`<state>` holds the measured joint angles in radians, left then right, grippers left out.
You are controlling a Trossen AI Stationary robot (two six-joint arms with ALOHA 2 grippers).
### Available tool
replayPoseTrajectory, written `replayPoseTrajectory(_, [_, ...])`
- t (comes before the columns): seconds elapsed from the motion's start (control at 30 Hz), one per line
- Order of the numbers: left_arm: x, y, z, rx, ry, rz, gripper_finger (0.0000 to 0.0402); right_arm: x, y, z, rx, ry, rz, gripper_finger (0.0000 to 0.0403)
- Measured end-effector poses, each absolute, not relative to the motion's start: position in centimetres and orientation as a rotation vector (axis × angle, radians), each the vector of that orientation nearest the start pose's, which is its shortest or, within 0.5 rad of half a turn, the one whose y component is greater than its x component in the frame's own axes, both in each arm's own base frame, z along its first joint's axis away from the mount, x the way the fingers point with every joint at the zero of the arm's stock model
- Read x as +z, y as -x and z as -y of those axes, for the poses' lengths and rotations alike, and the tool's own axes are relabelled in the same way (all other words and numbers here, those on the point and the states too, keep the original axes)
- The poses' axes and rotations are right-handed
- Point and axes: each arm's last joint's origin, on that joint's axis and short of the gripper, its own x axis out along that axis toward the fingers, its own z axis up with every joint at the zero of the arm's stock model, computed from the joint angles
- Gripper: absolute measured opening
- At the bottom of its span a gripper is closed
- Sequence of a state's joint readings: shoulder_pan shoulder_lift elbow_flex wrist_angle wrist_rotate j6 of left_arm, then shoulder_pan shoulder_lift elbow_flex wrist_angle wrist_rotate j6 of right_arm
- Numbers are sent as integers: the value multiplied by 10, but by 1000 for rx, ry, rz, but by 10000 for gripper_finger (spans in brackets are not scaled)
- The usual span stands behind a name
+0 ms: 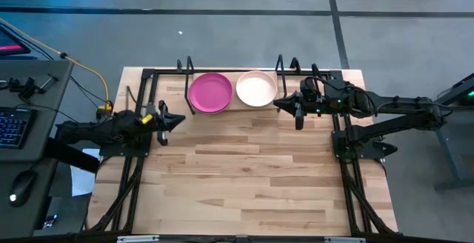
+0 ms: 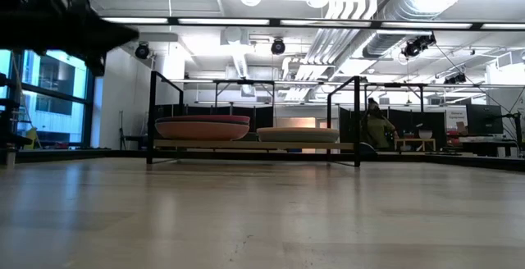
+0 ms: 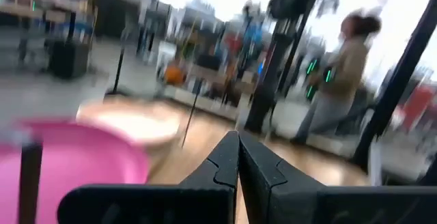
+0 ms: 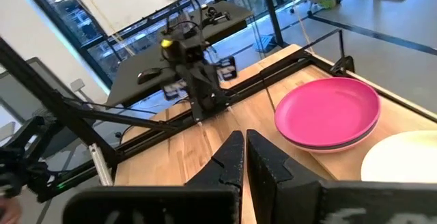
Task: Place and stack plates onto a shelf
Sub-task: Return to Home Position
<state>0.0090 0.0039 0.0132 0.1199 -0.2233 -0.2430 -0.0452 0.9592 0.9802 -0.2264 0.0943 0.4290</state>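
Note:
The shelf [image 1: 231,108] stands at the table's far edge, with its black looped ends [image 2: 152,117] upright. On its left half a magenta plate [image 1: 209,92] lies on a light pink plate [image 4: 321,144]. A cream plate [image 1: 256,89] lies on its right half. The low view shows both stacks [image 2: 203,127] [image 2: 297,134] resting on the wooden base. No teal or dark green plate is visible. My left gripper [image 1: 178,119] is shut and hovers left of the shelf. My right gripper [image 1: 280,104] is shut and sits just right of the cream plate.
A black tubular frame [image 1: 344,135] runs along the table's sides and far edge. Bare wood [image 1: 244,176] fills the middle and near part of the table. A desk with a keyboard [image 1: 11,124] and mouse stands to the left. A person [image 3: 341,67] is in the room beyond.

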Motion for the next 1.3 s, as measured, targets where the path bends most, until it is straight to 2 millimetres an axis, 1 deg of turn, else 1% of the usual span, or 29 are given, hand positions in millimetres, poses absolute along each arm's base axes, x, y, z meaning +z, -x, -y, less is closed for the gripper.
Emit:
replayPoseTrajectory(0.07, [171, -96, -7, 225, 256, 77, 0, 365, -206, 12, -163, -424, -176, 0])
replayPoseTrajectory(0.37, [171, -97, -7, 208, 260, 65, 0, 366, -203, 9, -90, -447, -193, 0])
replayPoseTrajectory(0.57, [171, -97, -7, 206, 260, 63, 0, 364, -183, 7, -56, -453, -267, 0])
replayPoseTrajectory(0.63, [171, -97, -7, 206, 261, 63, 1, 361, -175, 6, -34, -450, -267, 0])
replayPoseTrajectory(0.73, [171, -97, -7, 206, 261, 63, 1, 346, -162, 3, 0, -459, -237, 0])
replayPoseTrajectory(0.97, [171, -97, -7, 206, 261, 63, 1, 286, -132, -5, 78, -494, -100, 0])
replayPoseTrajectory(1.07, [171, -97, -7, 206, 261, 63, 1, 265, -120, -6, 105, -492, -50, 0])
replayPoseTrajectory(1.17, [171, -97, -7, 206, 261, 63, 1, 251, -109, -6, 115, -460, -18, 0])
replayPoseTrajectory(1.3, [171, -97, -7, 206, 261, 63, 1, 242, -97, -6, 131, -396, 43, 0])
